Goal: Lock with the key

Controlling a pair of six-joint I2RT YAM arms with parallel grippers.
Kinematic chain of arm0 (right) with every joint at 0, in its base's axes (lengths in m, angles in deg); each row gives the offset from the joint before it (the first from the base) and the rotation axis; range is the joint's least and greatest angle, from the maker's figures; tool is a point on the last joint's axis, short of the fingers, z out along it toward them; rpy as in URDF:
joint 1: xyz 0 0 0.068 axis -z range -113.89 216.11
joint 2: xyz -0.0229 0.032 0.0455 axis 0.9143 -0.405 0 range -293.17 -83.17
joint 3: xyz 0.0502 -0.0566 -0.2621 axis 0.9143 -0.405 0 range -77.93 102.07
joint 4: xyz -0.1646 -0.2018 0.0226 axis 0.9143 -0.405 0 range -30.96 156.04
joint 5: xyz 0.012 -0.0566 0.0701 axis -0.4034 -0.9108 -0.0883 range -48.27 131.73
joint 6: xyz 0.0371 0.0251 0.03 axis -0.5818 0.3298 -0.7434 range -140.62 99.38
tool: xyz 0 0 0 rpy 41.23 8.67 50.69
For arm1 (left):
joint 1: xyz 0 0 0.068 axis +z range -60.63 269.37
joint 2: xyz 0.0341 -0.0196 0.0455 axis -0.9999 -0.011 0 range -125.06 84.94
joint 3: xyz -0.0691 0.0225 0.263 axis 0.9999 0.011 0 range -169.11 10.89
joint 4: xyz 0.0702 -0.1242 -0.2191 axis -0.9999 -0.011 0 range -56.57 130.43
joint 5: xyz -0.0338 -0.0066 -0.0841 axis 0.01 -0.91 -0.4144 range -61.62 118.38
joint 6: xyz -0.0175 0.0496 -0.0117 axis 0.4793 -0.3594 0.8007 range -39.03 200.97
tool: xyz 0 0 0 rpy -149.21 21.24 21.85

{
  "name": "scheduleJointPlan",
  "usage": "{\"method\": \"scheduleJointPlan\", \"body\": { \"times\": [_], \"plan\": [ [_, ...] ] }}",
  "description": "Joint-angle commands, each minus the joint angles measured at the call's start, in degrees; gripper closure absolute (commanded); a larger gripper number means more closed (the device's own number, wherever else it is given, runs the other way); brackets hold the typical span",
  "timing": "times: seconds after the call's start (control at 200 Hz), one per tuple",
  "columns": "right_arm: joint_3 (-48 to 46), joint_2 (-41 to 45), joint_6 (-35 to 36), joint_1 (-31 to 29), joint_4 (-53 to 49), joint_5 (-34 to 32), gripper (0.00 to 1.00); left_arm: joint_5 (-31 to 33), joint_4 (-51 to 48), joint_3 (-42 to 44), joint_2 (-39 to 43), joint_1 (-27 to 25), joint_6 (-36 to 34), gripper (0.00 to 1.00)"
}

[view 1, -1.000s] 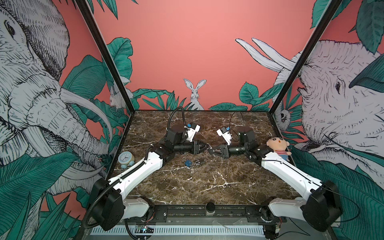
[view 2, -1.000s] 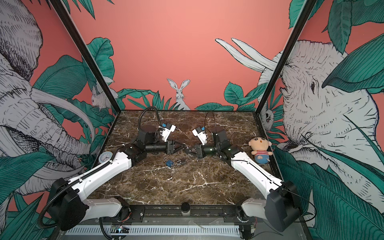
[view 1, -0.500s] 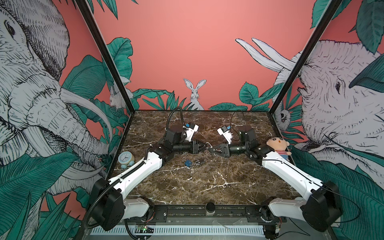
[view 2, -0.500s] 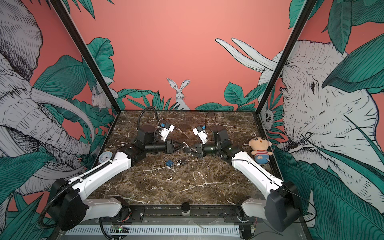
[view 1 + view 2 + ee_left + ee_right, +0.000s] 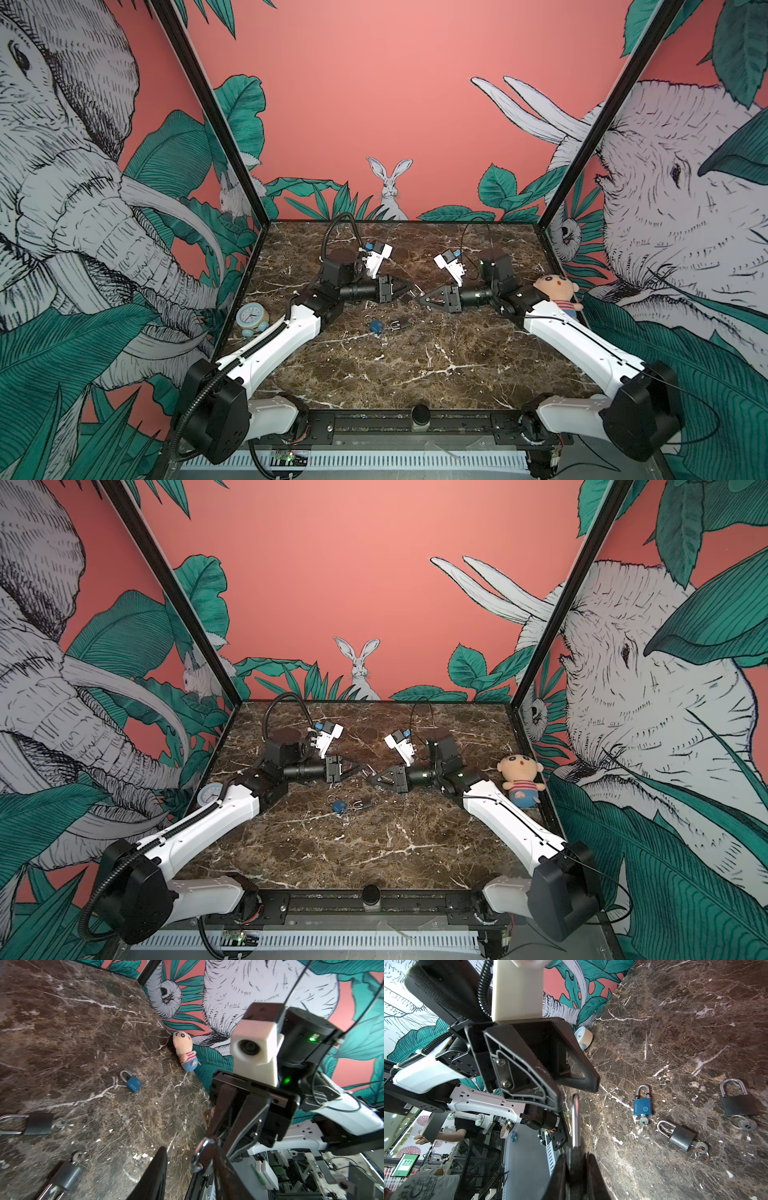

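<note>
My right gripper is shut on the dark body of a padlock and holds it in the air, its silver shackle pointing at my left gripper. The left gripper's jaws stand open, and the shackle lies against one finger. In both top views the grippers meet tip to tip, left and right, above the middle of the table. The held padlock's key is hidden. A blue padlock and two black padlocks lie on the marble with keys in them.
A small alarm clock stands at the table's left edge. A plush doll sits at the right edge, behind the right arm. The blue padlock and a black one lie just in front of the grippers.
The left wrist has turned slightly and its gripper has risen a little. The right arm keeps the padlock in place.
</note>
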Motion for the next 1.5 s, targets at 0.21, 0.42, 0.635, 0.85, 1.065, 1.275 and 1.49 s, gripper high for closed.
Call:
{"method": "scheduleJointPlan", "body": {
  "times": [0.21,0.42,0.635,0.85,1.065,1.275,1.49],
  "plan": [
    [1.99,-0.72,-1.06,0.27,2.61,2.95,1.00,-5.97,4.47,0.54,-0.53,0.11,1.19,0.69],
    [1.86,-0.78,-2.00,0.29,3.52,3.57,1.00,-5.78,5.64,1.53,-1.40,0.11,1.93,0.73],
    [1.73,-0.47,-2.90,0.33,4.47,4.12,1.00,-5.30,7.90,2.36,-2.19,0.10,3.10,0.83],
    [0.68,0.72,-6.38,0.33,8.43,6.33,1.00,-5.72,9.13,2.85,-3.33,0.11,3.58,1.00],
    [-0.30,1.87,-9.18,0.34,10.98,8.16,1.00,-6.07,10.69,3.89,-4.13,0.11,3.56,1.00],
    [-2.39,3.40,-16.07,0.27,19.18,10.29,1.00,-5.67,10.50,5.45,-5.69,0.11,1.65,1.00],
    [-3.05,4.63,-18.02,0.26,21.34,10.37,1.00,-6.07,13.88,6.76,-6.78,0.11,3.17,1.00]
  ]
}}
